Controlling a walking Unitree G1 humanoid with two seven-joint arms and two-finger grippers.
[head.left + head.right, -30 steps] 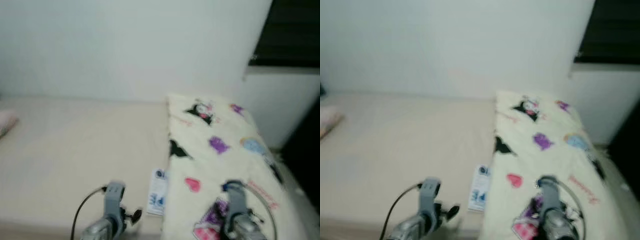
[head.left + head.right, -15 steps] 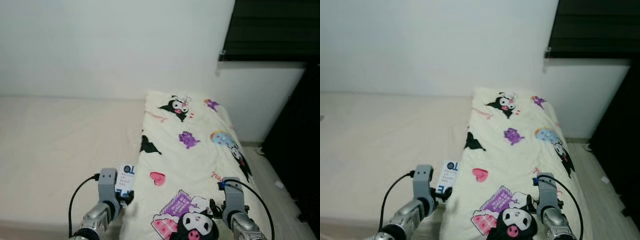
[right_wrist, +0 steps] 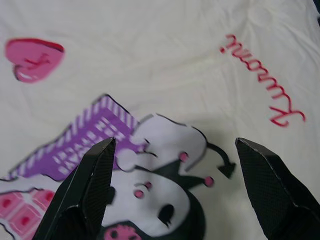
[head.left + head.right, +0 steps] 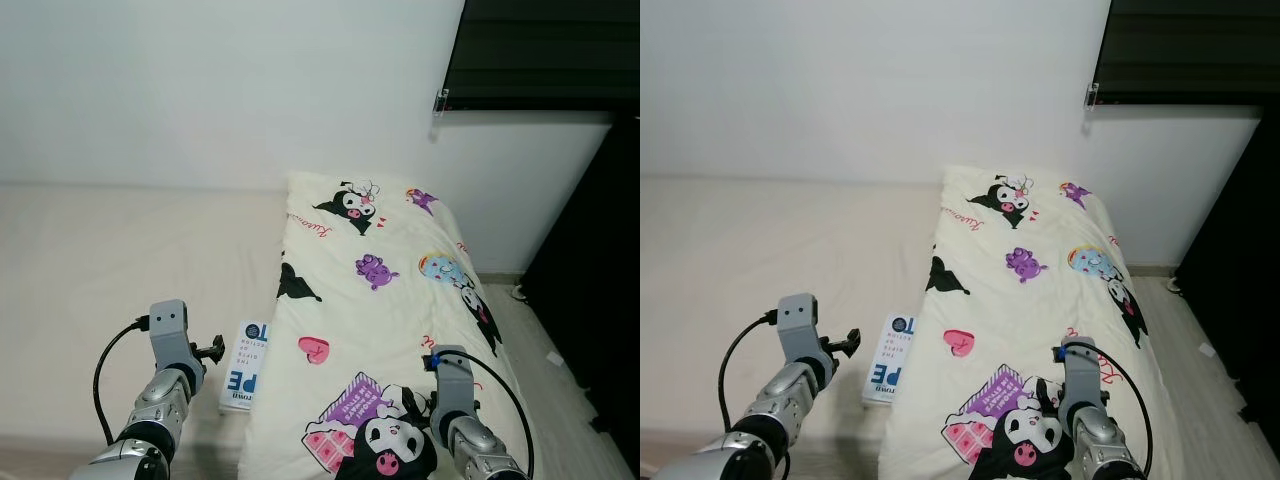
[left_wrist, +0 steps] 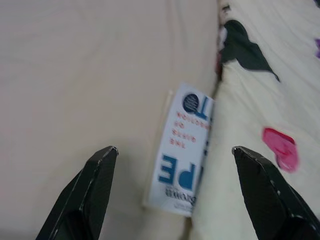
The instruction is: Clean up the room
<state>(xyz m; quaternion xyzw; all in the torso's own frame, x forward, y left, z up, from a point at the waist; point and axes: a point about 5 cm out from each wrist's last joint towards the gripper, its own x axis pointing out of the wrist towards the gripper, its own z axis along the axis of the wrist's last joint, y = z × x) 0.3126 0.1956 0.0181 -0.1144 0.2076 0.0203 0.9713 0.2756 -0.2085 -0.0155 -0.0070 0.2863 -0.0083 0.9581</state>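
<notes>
A cream blanket (image 4: 385,300) printed with cartoon characters, hearts and script lies spread lengthwise over the right part of a beige mattress (image 4: 110,260), reaching up to the white wall (image 4: 220,90) beneath a dark window (image 4: 540,50). A white booklet (image 4: 243,365) with blue lettering lies on the mattress, touching the blanket's left edge. The left gripper (image 5: 172,192) hovers to the left of the booklet with its jaws wide apart, and the right gripper (image 3: 172,192) hovers over the blanket's printed black-and-white character (image 3: 160,195), jaws likewise apart and holding nothing.
</notes>
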